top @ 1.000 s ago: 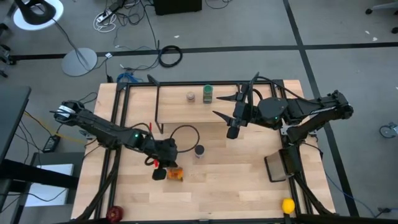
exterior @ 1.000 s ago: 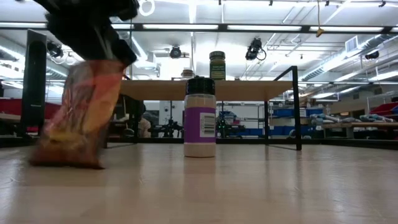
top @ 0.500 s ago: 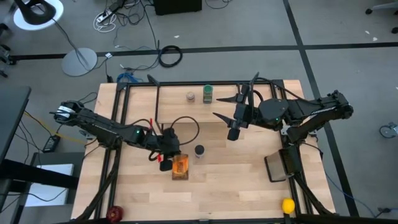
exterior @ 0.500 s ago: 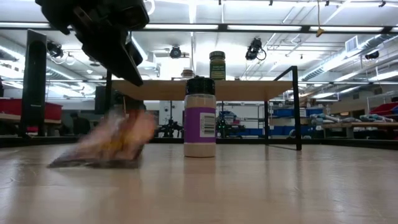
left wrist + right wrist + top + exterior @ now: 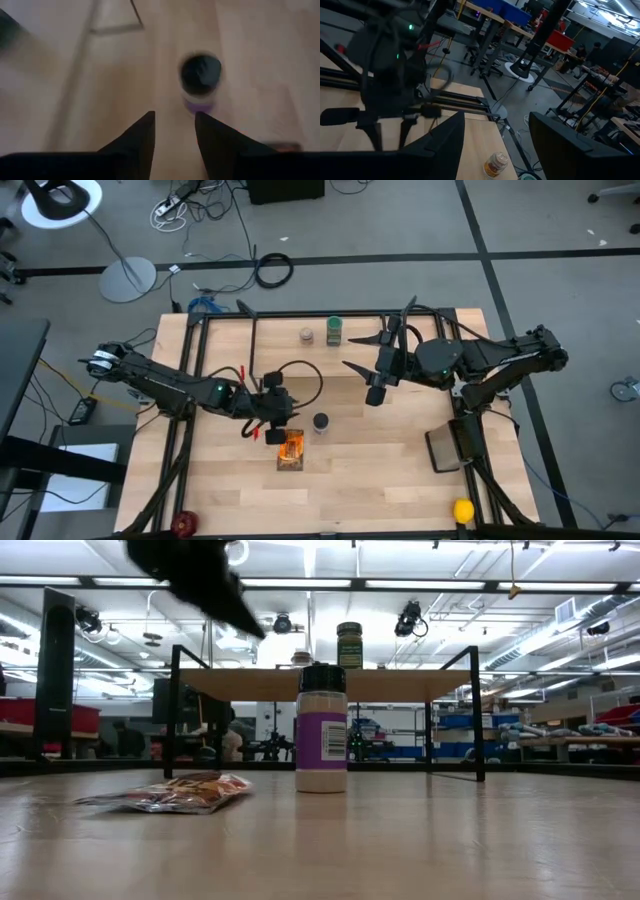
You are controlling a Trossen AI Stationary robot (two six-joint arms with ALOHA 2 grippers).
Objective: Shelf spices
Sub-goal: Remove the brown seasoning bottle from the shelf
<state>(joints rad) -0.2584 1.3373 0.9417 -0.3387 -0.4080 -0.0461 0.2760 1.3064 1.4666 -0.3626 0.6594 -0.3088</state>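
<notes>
The flat brown-orange packet (image 5: pixel 290 450) (image 5: pixel 170 793) lies flat on the tabletop. My left gripper (image 5: pixel 283 420) (image 5: pixel 175 131) hovers open above and just beyond it, touching nothing. The dark-lidded purple-labelled jar (image 5: pixel 320 423) (image 5: pixel 322 728) (image 5: pixel 200 82) stands upright on the table, just ahead of the left fingers. On the shelf (image 5: pixel 400 683) stand the green-lidded jar (image 5: pixel 334 330) (image 5: pixel 349 644) and the tiny pale-capped jar (image 5: pixel 307 335) (image 5: pixel 495 164). My right gripper (image 5: pixel 346 351) waits open in the air near the shelf's right end.
A yellow ball (image 5: pixel 463 510) sits at the table's near right corner and a dark red object (image 5: pixel 185 525) at the near left corner. A dark-edged box stands at the right. Bare wood lies between the packet and the near edge.
My left gripper let go of the packet and rose, drifting toward the far edge and right, toward the purple jar. The packet, which stood upright below the fingers, tipped over and now lies flat on the table.
</notes>
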